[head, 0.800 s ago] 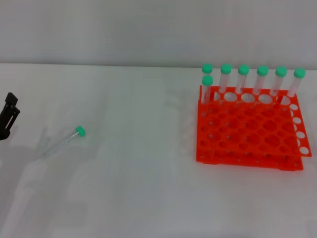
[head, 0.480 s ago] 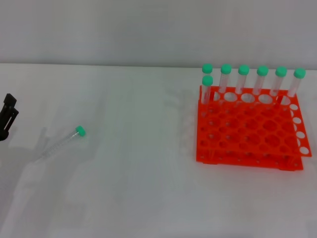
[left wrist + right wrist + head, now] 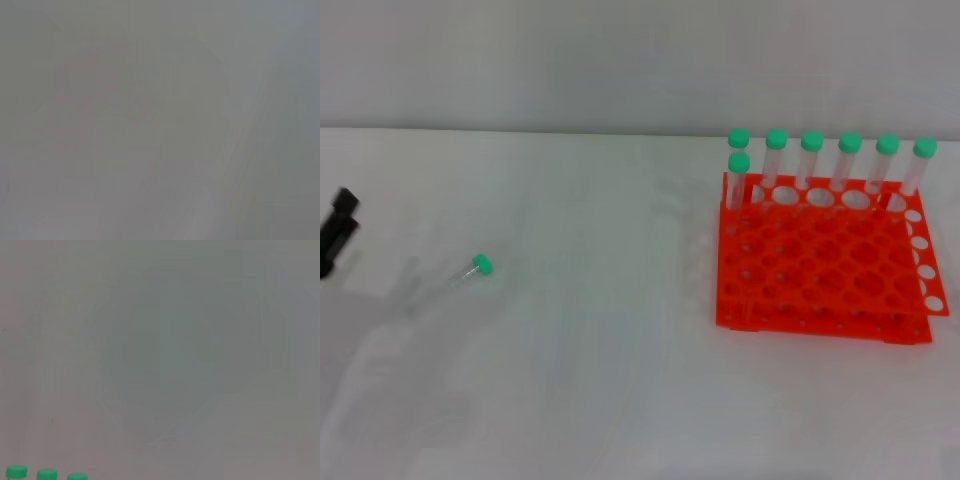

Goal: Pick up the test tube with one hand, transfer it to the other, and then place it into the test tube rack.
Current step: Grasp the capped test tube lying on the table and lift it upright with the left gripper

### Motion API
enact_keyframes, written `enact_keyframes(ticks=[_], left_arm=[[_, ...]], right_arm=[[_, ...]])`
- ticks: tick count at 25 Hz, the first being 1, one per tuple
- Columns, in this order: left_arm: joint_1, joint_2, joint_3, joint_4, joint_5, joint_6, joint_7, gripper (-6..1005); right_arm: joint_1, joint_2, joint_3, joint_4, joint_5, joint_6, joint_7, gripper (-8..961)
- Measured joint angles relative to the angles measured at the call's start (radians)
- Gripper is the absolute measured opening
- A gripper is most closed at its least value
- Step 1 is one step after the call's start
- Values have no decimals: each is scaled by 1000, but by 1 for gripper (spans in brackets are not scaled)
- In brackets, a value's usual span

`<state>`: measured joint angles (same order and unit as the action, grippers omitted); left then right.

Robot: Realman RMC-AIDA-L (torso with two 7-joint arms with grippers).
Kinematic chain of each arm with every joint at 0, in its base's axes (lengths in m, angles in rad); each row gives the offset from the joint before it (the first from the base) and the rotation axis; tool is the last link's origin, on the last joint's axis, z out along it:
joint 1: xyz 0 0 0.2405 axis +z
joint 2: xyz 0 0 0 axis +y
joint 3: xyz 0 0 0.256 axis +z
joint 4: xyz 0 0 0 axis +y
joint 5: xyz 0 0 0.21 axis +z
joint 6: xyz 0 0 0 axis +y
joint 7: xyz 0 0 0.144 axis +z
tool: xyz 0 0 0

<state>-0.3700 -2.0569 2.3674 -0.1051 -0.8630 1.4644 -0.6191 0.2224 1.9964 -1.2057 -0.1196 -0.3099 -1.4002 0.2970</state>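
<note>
The test tube [image 3: 460, 275] lies on its side on the white table [image 3: 600, 330] at the left, its green cap [image 3: 482, 264] pointing toward the rack. My left gripper [image 3: 337, 232] shows only as a black shape at the far left edge, well left of the tube and apart from it. The orange-red test tube rack [image 3: 820, 270] stands at the right. It holds several upright green-capped tubes [image 3: 811, 160] along its far row. My right gripper is out of view. The right wrist view shows three green caps [image 3: 46, 474] at its edge.
The left wrist view shows only a blank grey surface. A pale wall [image 3: 620, 60] runs behind the table. Open table lies between the lying tube and the rack.
My left gripper has stayed in place at the left edge of the head view. The lying tube's cap and the rack have not moved.
</note>
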Motion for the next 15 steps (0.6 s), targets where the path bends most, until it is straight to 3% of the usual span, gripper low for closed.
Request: enact_keyframes(ticks=[3,6,11,15], left_arm=[[-64,63,24,-136,91,25,-289,830],[-118,98,139,-272,101,39,-515,830],[-200,111,450,-585,123,70,-917,830],[-299,126,482,-785,350,150,-1063,829]], right_arm=[[1,-5,0,0,0,5,0,858],[7,-8,0,-1,0,19,-1,858],[14,-9,-3,-8,0,43,-6,858],[22,-9,-1,-9,1,56,-27,858]])
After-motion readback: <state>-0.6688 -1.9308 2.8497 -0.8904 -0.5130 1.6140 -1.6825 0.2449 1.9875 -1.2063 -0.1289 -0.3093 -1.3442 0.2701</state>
